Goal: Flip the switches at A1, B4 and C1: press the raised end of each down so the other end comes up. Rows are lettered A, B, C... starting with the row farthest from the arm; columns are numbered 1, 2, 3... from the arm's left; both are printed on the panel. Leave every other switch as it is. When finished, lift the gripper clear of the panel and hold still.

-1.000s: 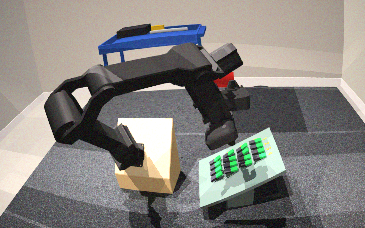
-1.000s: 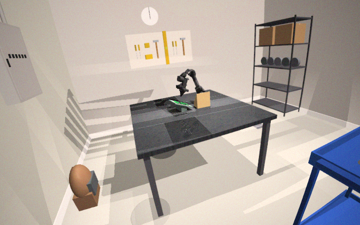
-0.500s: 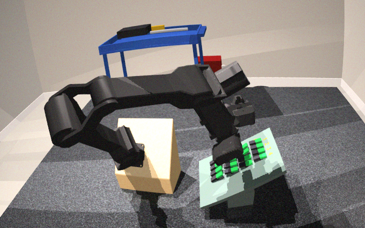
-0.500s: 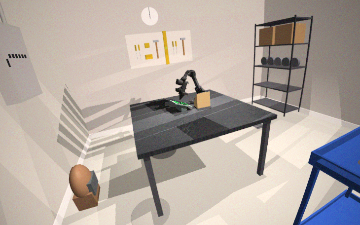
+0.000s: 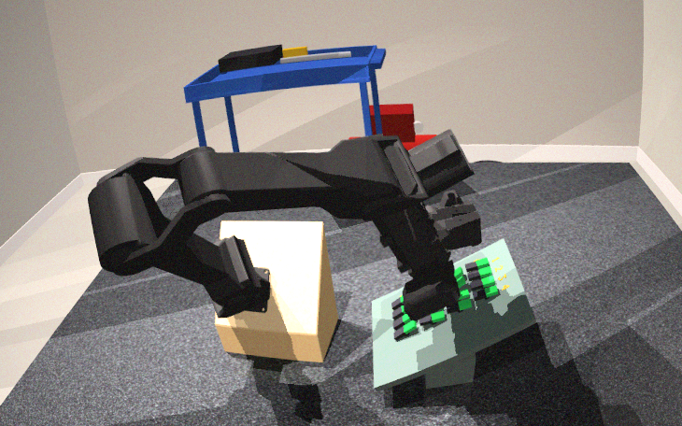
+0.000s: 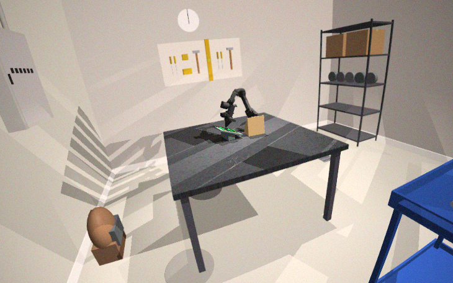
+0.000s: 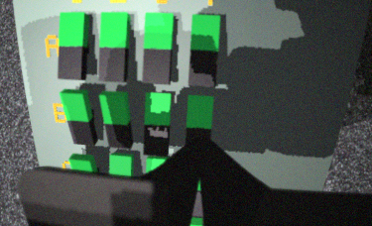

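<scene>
The pale green panel (image 5: 393,364) (image 7: 278,119) carries rows of green and black rocker switches. My gripper (image 5: 453,306) (image 6: 226,125) (image 7: 201,147) is shut and empty, its tips low over the panel at the near, black end of switch B4 (image 5: 463,304) (image 7: 199,111). Whether they touch it I cannot tell. Switch A1 (image 5: 483,262) (image 7: 73,45) shows in full at the far left of the wrist view. Only the green end of switch C1 (image 7: 82,162) shows there, with its near part behind a finger. The tilt of A1 and C1 is not clear. C4 is mostly hidden in the wrist view.
Other switches stand close around the tips: B3 (image 7: 158,121) to the left and A4 (image 7: 204,47) beyond. A tan block (image 5: 275,237) (image 6: 256,125) stands under the arm's base. A blue cart (image 5: 306,78) (image 6: 432,200) is away from the table (image 6: 200,175).
</scene>
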